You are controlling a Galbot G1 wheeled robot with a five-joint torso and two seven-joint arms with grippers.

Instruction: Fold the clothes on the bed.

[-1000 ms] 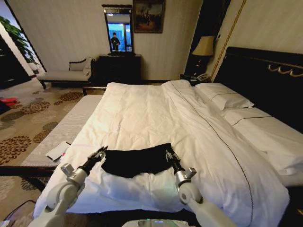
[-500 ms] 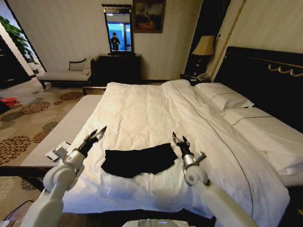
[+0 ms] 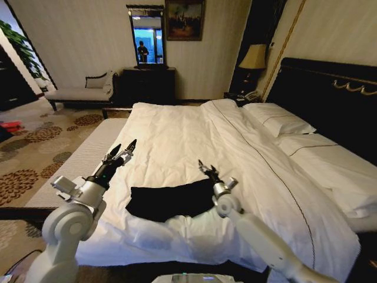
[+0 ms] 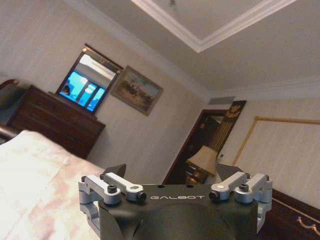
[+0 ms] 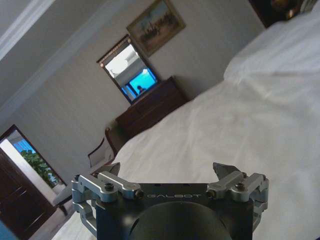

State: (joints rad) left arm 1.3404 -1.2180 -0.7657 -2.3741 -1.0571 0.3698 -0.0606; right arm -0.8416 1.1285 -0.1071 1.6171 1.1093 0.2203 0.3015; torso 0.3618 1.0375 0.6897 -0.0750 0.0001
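- Black T-shirt (image 3: 171, 200) lies folded near the bed's (image 3: 194, 135) foot edge, open duvet beyond it.
- Left gripper (image 3: 122, 151) and right gripper (image 3: 206, 170) hover either side, fingers spread, holding nothing.

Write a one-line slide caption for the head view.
Both open end effectors, left and right, raised above a folded black T-shirt on the white bed.

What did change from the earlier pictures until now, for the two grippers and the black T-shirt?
Both grippers let go of the black T-shirt and rose off the bed. The left gripper lifted up and away to the left; the right gripper lifted above the shirt's right end. Both are open. The shirt stayed folded in place.
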